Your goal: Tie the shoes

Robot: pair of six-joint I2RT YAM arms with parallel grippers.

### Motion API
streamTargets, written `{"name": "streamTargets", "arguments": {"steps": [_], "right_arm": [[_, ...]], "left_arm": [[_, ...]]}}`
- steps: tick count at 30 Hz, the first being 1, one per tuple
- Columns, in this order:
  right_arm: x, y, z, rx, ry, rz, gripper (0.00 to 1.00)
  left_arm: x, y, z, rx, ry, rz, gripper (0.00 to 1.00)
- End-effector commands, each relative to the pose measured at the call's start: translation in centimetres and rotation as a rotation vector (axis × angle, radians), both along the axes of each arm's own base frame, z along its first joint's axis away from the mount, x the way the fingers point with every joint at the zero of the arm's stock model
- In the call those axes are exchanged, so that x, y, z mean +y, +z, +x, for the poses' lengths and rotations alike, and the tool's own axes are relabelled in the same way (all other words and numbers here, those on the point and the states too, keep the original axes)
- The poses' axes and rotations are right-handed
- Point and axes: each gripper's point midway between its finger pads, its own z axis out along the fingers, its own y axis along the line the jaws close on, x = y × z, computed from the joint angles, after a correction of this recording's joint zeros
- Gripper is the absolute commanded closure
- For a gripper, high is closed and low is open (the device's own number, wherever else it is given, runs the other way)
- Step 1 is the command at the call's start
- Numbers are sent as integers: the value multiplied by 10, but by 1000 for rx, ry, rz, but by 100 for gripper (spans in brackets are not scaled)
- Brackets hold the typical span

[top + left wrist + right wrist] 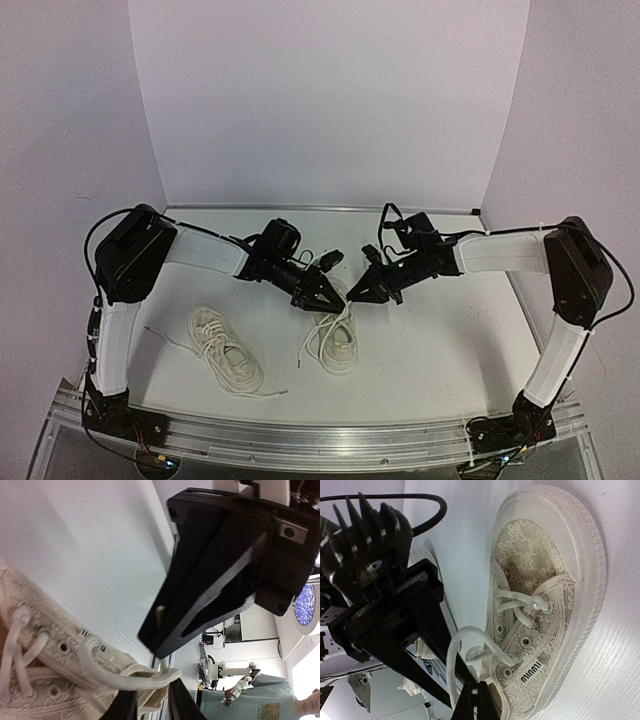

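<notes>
Shoe (338, 342) mid-table, its pair (225, 350) at 9 o'clock. Lace (125, 680) lifted twd 12. R gripper (356, 294) pinched shut on lace; L gripper (330, 303) jaws slightly apart. Risk: thin lace slips from L, loop collapses w/o tension.

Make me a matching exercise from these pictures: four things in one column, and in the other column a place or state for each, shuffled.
Things
1. left shoe
2. right shoe
3. right end effector
4. table

Places or states
A. white, bearing both shoes
B. shut on a lace loop
C. off to one side, untouched, laces trailing loose
D. its lace pulled up in a loop

Pairs: 1-C, 2-D, 3-B, 4-A
</notes>
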Motion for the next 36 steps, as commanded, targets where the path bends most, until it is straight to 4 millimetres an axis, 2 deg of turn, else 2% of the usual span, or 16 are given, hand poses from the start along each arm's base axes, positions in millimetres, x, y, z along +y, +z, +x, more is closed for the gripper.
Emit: {"name": "streamTargets", "arguments": {"steps": [1,4,6,8,12,16,20,22,24,32,36], "right_arm": [[3,10,8,-56,-10,6,100],[1,9,7,-57,-15,0,100],[1,8,6,-56,-17,-3,100],[0,7,6,-57,-20,-6,100],[-1,9,6,-60,-26,-8,100],[-2,11,7,-64,-32,-7,100],[0,11,7,-61,-27,-5,100],[0,12,8,-63,-27,-5,100],[0,12,9,-61,-29,-6,100],[1,14,9,-66,-23,-8,100],[0,14,9,-66,-25,-13,100]], "left_arm": [[26,27,19,-153,69,56,71],[47,37,22,-301,88,152,61],[62,41,23,-394,105,218,50],[77,36,18,-444,107,271,47],[106,15,-2,-517,72,354,41],[121,-10,-31,-610,-14,426,43],[114,-37,-57,-656,-95,481,45],[108,-47,-60,-676,-113,510,47],[102,-56,-58,-681,-111,533,49],[80,-72,-40,-728,-116,568,49],[71,-78,-38,-740,-133,571,52]]}}
